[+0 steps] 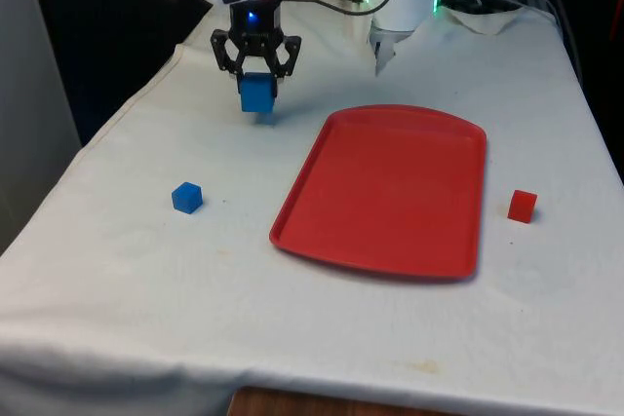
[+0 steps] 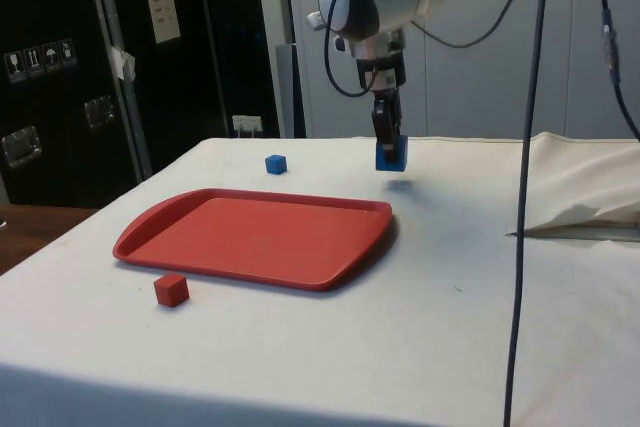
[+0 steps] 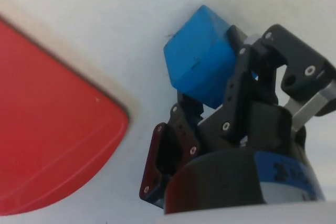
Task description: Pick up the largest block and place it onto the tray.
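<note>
- The black gripper [image 1: 256, 73] is clamped on the large blue block [image 1: 257, 94], holding it clear of the white cloth [image 1: 127, 270].
- In the wrist view the large blue block [image 3: 202, 72] sits skewed between the fingers [image 3: 239, 85], one corner tipped outward, so the hold looks less than square.
- The red tray [image 1: 390, 187] lies near the gripper, toward the front view's right, its closest corner not far from the block.
- To do this step well, the carry likely wants a smooth sideways path with the block kept above the raised rim, then a low release over the flat middle so the tilted block does not tumble.
- A small blue cube [image 1: 187, 198] sits on the cloth on the gripper's other side, away from the tray.
- A small red cube [image 1: 523, 206] lies beyond the tray's far edge.
- Nothing stands between the gripper and the tray.
</note>
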